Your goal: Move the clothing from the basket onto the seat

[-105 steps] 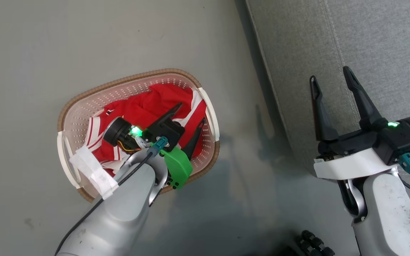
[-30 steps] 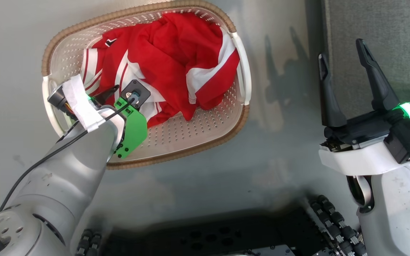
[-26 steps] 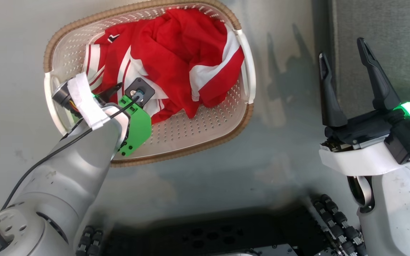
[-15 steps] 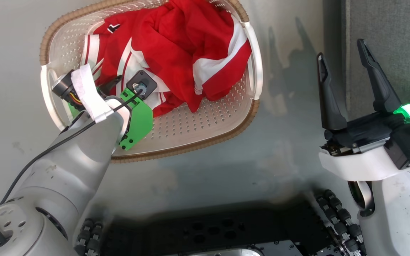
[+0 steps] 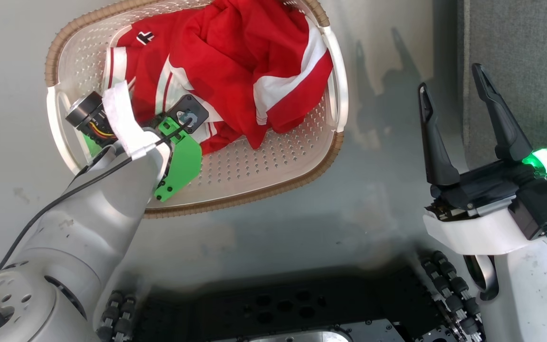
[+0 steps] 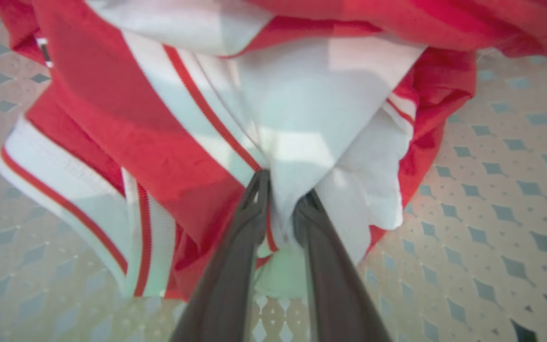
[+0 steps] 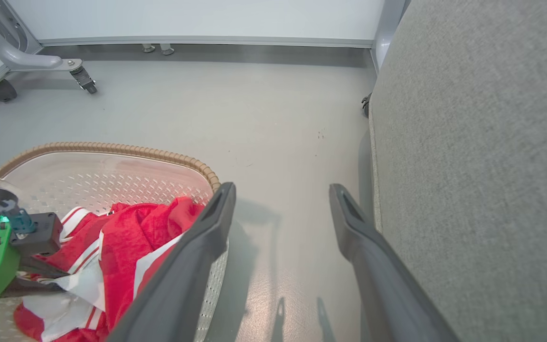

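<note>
A small black logo (image 5: 145, 37) on the soft red, white-striped sports clothing (image 5: 235, 61) is too small to read. The clothing lies heaped in the cream perforated plastic basket (image 5: 264, 164) with a brown woven-look rim, beside the light grey fabric seat (image 5: 515, 42). The left hand (image 6: 280, 187), spread wide a second ago, now pinches a white fold of it. The right hand (image 5: 450, 77) hovers open-fingered and empty between basket and seat.

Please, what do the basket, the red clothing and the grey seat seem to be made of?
The basket: probably moulded plastic, cream-white and slightly glossy, with regular punched holes. Its brown rim looks woven, perhaps only an imitation.
The clothing: thin, smooth sports fabric, likely synthetic; it folds softly and has a faint sheen.
The seat: matte grey woven upholstery with a fine grainy texture.
</note>
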